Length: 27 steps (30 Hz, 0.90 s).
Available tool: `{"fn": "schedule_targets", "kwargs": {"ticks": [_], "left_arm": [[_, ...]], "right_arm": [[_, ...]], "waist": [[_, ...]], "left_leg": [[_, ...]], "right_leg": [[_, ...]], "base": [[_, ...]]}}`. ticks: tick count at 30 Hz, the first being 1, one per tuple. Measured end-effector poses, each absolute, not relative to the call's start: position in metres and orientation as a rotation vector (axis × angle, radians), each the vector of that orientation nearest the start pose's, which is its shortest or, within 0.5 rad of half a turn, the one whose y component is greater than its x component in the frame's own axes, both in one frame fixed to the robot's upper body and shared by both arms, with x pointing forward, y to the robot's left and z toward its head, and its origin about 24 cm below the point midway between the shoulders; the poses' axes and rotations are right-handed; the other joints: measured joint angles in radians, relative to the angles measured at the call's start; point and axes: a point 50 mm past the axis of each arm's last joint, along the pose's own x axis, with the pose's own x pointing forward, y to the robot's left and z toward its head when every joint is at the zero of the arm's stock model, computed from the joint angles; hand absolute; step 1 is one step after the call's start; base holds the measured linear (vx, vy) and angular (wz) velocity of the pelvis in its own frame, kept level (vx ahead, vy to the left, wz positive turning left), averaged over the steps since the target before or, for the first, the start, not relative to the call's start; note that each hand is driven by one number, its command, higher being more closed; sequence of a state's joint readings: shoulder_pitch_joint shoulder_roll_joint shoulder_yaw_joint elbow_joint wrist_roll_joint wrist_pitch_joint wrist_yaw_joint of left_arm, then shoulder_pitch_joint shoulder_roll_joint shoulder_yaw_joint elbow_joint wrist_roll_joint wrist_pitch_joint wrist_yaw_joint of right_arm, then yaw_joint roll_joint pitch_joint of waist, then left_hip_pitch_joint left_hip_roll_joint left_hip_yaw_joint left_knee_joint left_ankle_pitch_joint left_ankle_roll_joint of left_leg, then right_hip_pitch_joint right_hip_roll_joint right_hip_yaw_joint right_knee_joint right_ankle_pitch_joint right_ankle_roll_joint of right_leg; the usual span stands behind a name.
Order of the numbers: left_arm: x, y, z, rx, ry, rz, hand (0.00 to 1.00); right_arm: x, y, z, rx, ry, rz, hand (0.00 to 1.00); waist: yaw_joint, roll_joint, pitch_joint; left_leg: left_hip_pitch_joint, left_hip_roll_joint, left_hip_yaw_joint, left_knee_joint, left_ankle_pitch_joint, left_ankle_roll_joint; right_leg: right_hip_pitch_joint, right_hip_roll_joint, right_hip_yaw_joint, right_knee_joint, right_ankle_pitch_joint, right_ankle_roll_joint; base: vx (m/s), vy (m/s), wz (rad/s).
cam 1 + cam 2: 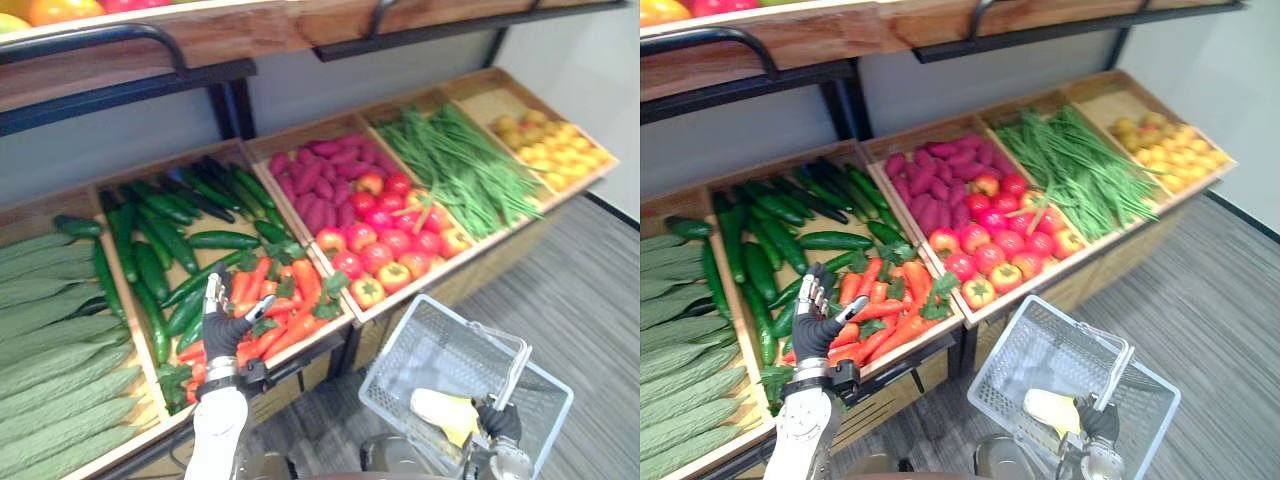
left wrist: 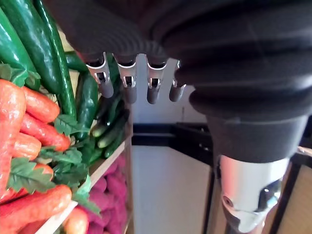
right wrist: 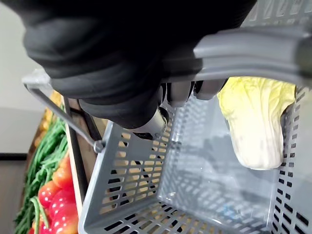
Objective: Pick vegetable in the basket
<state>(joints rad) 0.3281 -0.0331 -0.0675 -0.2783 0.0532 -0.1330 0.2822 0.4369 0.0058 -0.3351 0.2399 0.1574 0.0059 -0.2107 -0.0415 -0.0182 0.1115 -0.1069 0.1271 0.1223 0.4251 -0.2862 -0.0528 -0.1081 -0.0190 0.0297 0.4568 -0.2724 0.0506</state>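
We have the left hand [image 1: 222, 325] out over the front of the carrots [image 1: 278, 298]. Its fingers [image 2: 127, 84] are straight and a little spread, the thumb is off to the side, and they grip nothing. We cannot tell whether the palm touches the carrots under it.

The carrots lie heaped with their green tops in the front of a wooden crate [image 1: 335, 325], with dark cucumbers [image 1: 165, 240] behind and beside them. To the left of that lie pale ridged gourds [image 1: 50, 370]. To the right we see red tomatoes [image 1: 390, 245] in front of purple sweet potatoes [image 1: 325, 175], then green beans [image 1: 460, 165], and yellow fruit [image 1: 550, 145] at the far end.

Down at the lower right, the right hand [image 1: 497, 420] has its fingers curled round the handle [image 3: 253, 48] of the grey mesh basket [image 1: 420, 350]. It holds the basket in front of the stand, over the floor. One vegetable lies inside, a pale yellow-white cabbage [image 3: 258, 122], against the wall nearest that hand.
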Motion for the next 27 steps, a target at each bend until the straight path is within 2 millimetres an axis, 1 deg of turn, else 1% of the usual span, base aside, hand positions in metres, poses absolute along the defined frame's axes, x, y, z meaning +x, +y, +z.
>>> {"fn": "schedule_targets", "kwargs": {"ticks": [3,4,6,8,9,10,12,14,15,16,17,18,20,22,24,27], "left_arm": [[0.188,0.164,0.052,0.062,-0.105,0.309,0.0],[0.188,0.167,0.052,0.084,-0.105,0.311,0.0],[0.187,0.181,0.054,0.226,-0.109,0.319,0.0],[0.187,0.188,0.056,0.346,-0.117,0.317,0.0],[0.187,0.19,0.056,0.379,-0.118,0.315,0.0],[0.188,0.196,0.058,0.457,-0.118,0.309,0.0],[0.192,0.2,0.061,0.542,-0.135,0.297,0.0],[0.199,0.205,0.066,0.666,-0.162,0.276,0.0],[0.201,0.206,0.065,0.693,-0.159,0.265,0.0],[0.205,0.209,0.062,0.747,-0.145,0.241,0.0],[0.207,0.212,0.055,0.809,-0.114,0.214,0.0],[0.208,0.214,0.051,0.834,-0.094,0.202,0.0],[0.209,0.222,0.032,0.955,-0.007,0.121,0.0],[0.21,0.228,0.022,1.04,0.039,0.06,0.0],[0.212,0.237,0.009,1.115,0.106,0.009,0.0],[0.22,0.247,-0.002,1.181,0.167,-0.019,0.0]], "right_arm": [[0.072,-0.258,-0.083,0.064,0.67,-0.736,1.0],[0.07,-0.258,-0.083,0.063,0.674,-0.735,1.0],[0.067,-0.258,-0.084,0.073,0.681,-0.731,1.0],[0.064,-0.257,-0.085,0.074,0.69,-0.723,1.0],[0.063,-0.257,-0.085,0.076,0.692,-0.717,1.0],[0.061,-0.257,-0.085,0.078,0.695,-0.713,1.0],[0.06,-0.258,-0.085,0.081,0.696,-0.715,1.0],[0.063,-0.257,-0.085,0.09,0.688,-0.693,1.0],[0.064,-0.257,-0.085,0.092,0.685,-0.686,1.0],[0.068,-0.257,-0.085,0.092,0.675,-0.668,1.0],[0.071,-0.258,-0.086,0.088,0.672,-0.657,1.0],[0.073,-0.257,-0.086,0.088,0.669,-0.65,1.0],[0.082,-0.257,-0.088,0.086,0.66,-0.614,1.0],[0.086,-0.259,-0.089,0.069,0.661,-0.594,1.0],[0.094,-0.262,-0.091,0.055,0.66,-0.574,1.0],[0.102,-0.265,-0.092,0.044,0.658,-0.556,1.0]], "waist": [[0.0,-0.008,-0.004],[0.0,-0.009,-0.005],[0.0,-0.013,-0.009],[0.0,-0.015,-0.016],[0.0,-0.015,-0.019],[-0.001,-0.02,-0.03],[-0.003,-0.022,-0.048],[-0.004,-0.025,-0.054],[-0.005,-0.025,-0.055],[-0.012,-0.024,-0.056],[-0.023,-0.021,-0.059],[-0.028,-0.02,-0.062],[-0.039,-0.012,-0.069],[-0.047,-0.009,-0.07],[-0.054,-0.001,-0.067],[-0.061,0.01,-0.062]], "left_leg": [[0.027,0.001,-0.027,-0.022,0.003,-0.004],[0.029,-0.001,-0.03,-0.028,0.003,-0.004],[0.033,-0.006,-0.036,-0.036,0.004,-0.005],[0.034,-0.009,-0.038,-0.042,0.006,-0.007],[0.034,-0.011,-0.04,-0.043,0.007,-0.008],[0.034,-0.017,-0.043,-0.054,0.017,-0.008],[0.037,-0.027,-0.048,-0.089,0.039,-0.007],[0.041,-0.032,-0.055,-0.129,0.07,-0.008],[0.042,-0.034,-0.058,-0.141,0.079,-0.009],[0.044,-0.039,-0.065,-0.165,0.095,-0.01],[0.047,-0.041,-0.066,-0.194,0.111,-0.009],[0.049,-0.042,-0.065,-0.209,0.12,-0.012],[0.056,-0.041,-0.061,-0.263,0.155,-0.019],[0.066,-0.041,-0.044,-0.302,0.18,-0.022],[0.088,-0.04,-0.042,-0.341,0.212,-0.023],[0.101,-0.038,-0.039,-0.378,0.239,-0.025]], "right_leg": [[0.049,0.0,-0.03,-0.039,0.0,0.0],[0.053,-0.001,-0.031,-0.045,0.0,0.0],[0.072,-0.004,-0.034,-0.074,0.002,-0.003],[0.08,-0.007,-0.038,-0.092,0.003,-0.004],[0.084,-0.008,-0.039,-0.099,0.003,-0.004],[0.086,-0.014,-0.042,-0.11,0.003,-0.005],[0.086,-0.02,-0.047,-0.131,0.017,-0.017],[0.086,-0.02,-0.05,-0.154,0.036,-0.022],[0.086,-0.02,-0.05,-0.161,0.041,-0.023],[0.084,-0.02,-0.05,-0.173,0.047,-0.026],[0.082,-0.02,-0.053,-0.184,0.056,-0.031],[0.079,-0.02,-0.053,-0.188,0.06,-0.033],[0.063,-0.014,-0.043,-0.203,0.076,-0.035],[0.049,-0.009,-0.032,-0.208,0.084,-0.041],[0.048,-0.003,-0.026,-0.222,0.103,-0.042],[0.048,0.003,-0.024,-0.245,0.121,-0.043]], "base": [[0.13,-0.052,0.29],[0.07,0.004,0.13],[0.04,0.022,0.09],[0.01,0.027,0.06],[-0.01,0.029,0.07],[-0.02,0.017,0.1],[-0.03,0.01,0.12],[-0.07,-0.005,0.08],[-0.11,-0.018,0.09],[-0.12,-0.023,0.12],[-0.1,-0.021,0.11],[-0.1,-0.022,0.02],[-0.08,-0.024,-0.08],[-0.06,-0.028,-0.15],[-0.01,-0.024,-0.17],[0.0,-0.016,-0.06]]}}
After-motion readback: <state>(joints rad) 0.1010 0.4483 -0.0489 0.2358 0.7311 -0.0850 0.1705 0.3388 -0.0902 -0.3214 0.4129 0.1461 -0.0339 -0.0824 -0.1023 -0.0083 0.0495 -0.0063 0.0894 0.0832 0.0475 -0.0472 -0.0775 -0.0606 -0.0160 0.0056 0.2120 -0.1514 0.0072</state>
